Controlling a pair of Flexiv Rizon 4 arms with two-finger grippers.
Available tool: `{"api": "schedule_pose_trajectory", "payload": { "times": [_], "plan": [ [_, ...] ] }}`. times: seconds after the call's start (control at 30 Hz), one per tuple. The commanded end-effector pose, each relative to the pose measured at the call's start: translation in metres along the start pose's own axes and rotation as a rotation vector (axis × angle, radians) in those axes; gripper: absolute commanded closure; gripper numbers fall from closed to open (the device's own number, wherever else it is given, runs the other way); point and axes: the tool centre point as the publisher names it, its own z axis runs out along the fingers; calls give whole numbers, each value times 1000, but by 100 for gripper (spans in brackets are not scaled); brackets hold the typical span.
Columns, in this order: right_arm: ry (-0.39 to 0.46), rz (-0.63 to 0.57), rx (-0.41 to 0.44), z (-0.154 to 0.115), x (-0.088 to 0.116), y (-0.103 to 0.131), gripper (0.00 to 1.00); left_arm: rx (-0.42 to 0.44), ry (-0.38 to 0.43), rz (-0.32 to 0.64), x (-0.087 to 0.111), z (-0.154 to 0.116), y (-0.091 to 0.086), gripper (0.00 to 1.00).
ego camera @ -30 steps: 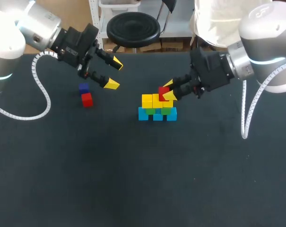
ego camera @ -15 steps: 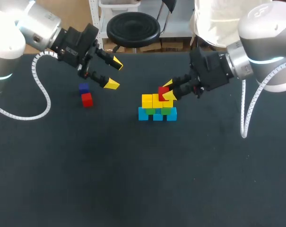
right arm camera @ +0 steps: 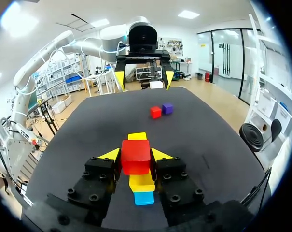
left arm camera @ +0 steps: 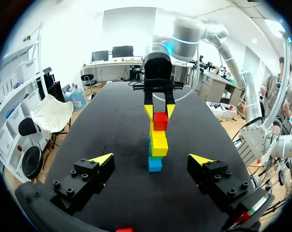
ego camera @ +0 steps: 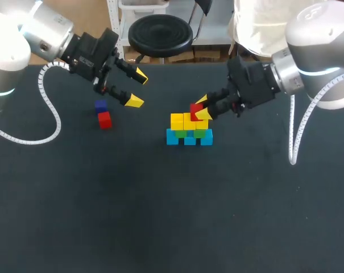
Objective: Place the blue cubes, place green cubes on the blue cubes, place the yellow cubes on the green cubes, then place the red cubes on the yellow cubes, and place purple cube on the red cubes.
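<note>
Red cube (right arm camera: 135,155) gripped btwn right jaws.

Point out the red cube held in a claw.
The red cube over the stack, clamped in the right claw; the other red cube sits free beside the purple cube.

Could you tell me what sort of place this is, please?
Probably a robotics lab bench: a black matte table, a stack of small coloured cubes, the right claw gripping a red cube.

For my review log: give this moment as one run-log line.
right gripper: shut on held red cube above yellow cubes | left gripper: open, empty | loose red cube, purple cube: on table
</note>
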Motion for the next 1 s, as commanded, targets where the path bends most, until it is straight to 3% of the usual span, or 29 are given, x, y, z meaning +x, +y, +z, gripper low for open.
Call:
{"api": "schedule_pose_trajectory", "payload": {
  "times": [0.03, 0.13, 0.23, 0.4, 0.43, 0.47, 0.5, 1.0],
  "plan": [
    [-3, 1, -3, 1, 0, -3, 97, -3, -1, 1, 0, 0, -1, 0],
    [-3, -1, -2, 1, 0, -3, 89, -3, -1, 1, 0, 0, -1, 0],
    [-3, -1, -3, 1, 0, -3, 87, -3, -1, 1, 0, 0, -1, 0],
    [-4, 2, -4, 2, 0, -4, 64, -3, -1, 1, 0, 0, -1, 0],
    [-4, 3, -5, 2, 1, -4, 54, -3, -1, 1, 0, 0, -1, 0],
    [-5, 5, -5, 2, 1, -4, 18, -3, -1, 1, 0, 0, -1, 0],
    [-6, 7, -5, 2, 1, -4, 0, -3, -1, 1, 0, 0, -1, 0],
    [-16, -2, 30, -9, -2, 0, 0, -3, -1, 1, 0, 0, -1, 0]
  ]
}}
